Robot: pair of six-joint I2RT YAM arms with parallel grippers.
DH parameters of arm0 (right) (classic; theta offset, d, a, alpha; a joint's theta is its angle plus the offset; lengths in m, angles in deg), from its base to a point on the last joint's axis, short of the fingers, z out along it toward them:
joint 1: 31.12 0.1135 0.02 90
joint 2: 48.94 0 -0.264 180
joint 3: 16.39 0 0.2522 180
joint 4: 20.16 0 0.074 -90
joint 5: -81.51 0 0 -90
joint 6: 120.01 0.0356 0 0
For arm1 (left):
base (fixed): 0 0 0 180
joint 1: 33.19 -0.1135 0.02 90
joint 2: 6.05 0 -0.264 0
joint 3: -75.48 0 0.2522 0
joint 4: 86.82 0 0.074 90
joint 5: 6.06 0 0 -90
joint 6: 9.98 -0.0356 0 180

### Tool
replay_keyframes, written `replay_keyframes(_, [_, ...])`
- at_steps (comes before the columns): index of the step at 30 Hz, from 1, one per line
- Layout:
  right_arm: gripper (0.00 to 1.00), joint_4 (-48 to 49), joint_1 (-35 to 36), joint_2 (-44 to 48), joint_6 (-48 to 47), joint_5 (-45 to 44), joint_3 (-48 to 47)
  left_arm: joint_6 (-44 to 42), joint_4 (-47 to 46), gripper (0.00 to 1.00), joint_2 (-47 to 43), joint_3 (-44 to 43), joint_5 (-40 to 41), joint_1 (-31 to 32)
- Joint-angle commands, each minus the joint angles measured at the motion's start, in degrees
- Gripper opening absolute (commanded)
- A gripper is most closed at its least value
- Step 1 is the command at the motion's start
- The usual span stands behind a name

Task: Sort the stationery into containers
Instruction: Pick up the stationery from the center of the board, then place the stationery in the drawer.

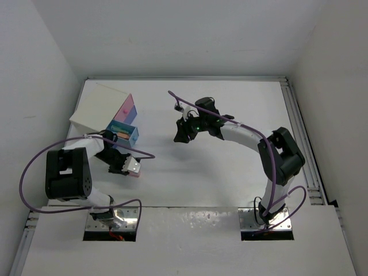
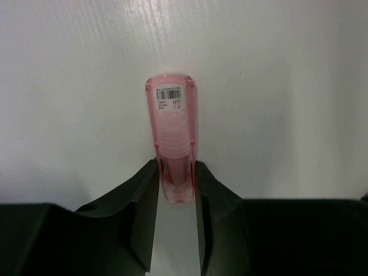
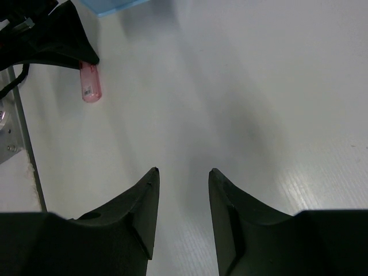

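My left gripper [image 2: 176, 164] is shut on a stubby translucent pink marker-like piece [image 2: 171, 126] with a barcode label, holding its near end low over the white table. In the top view this gripper [image 1: 129, 167] is at the left, just in front of the blue container [image 1: 122, 133], which holds orange pieces. A closed pink drawer sits behind the blue one. My right gripper [image 1: 183, 137] is open and empty above the middle of the table. The right wrist view [image 3: 183, 171] shows only bare table between its fingers, with the pink piece [image 3: 90, 86] far off to its left.
A white box [image 1: 95, 109] stands at the back left, with the pink drawer in it. White walls close in the table on the left, back and right. A metal rail [image 1: 302, 138] runs along the right edge. A corner of the blue container [image 3: 118, 4] shows in the right wrist view.
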Motion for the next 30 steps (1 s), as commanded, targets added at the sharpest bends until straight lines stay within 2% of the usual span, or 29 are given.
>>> replay_keyframes(1, [0.39, 0.8, -0.2, 3.0, 0.0, 0.9, -0.2, 0.5, -1.1, 0.0, -2.7, 1.7, -1.4, -0.7])
replay_keyframes(9, [0.37, -0.7, 0.0, 5.1, 0.1, 0.8, 0.7, -1.8, 4.1, 0.0, -12.8, 1.6, -9.5, -5.1])
replay_keyframes(14, [0.37, -1.3, 0.0, 6.1, 0.1, 0.6, 0.6, 2.2, 8.4, 0.0, -17.5, -4.5, -15.0, -6.5])
replay_keyframes(23, [0.36, -2.0, 0.1, 7.3, -0.1, 0.4, 1.3, 3.4, 20.0, 0.0, -11.8, -24.8, -23.9, -8.8])
replay_keyframes(27, [0.36, -2.2, -0.1, 7.5, -0.3, 0.1, 1.6, 3.3, 23.0, 0.0, -4.6, -36.7, -24.8, -10.2])
replay_keyframes(30, [0.36, -2.2, -0.1, 7.6, -0.4, -0.1, 1.7, 1.3, 23.1, 0.0, -2.1, -39.4, -23.4, -10.7])
